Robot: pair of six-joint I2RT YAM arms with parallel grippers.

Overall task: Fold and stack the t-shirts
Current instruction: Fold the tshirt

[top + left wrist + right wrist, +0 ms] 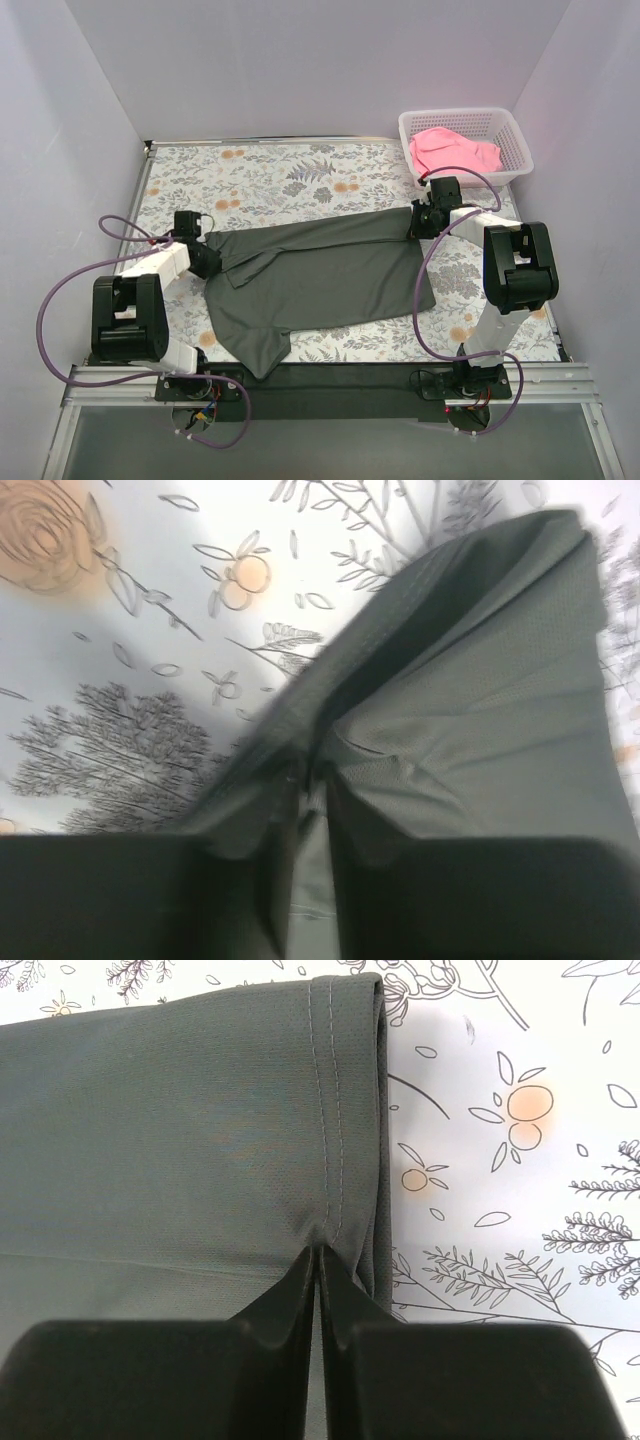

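Left gripper [205, 260]: clenched on dark t-shirt [320, 275], left edge.
Right gripper [424, 222]: clenched on its stitched hem, right edge.
Pink t-shirt [455, 152]: crumpled in basket [516, 140].

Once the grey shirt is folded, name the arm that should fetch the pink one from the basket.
Right, probably. The basket with the pink shirt sits just beyond the right gripper; the left gripper pinches the grey shirt on the opposite side.

dark t-shirt [180, 1140]: matt fine-mesh knit cloth, stitched hem
pink t-shirt [455, 152]: soft matt cloth
basket [516, 148]: white plastic mesh
table cover [290, 180]: smooth, printed
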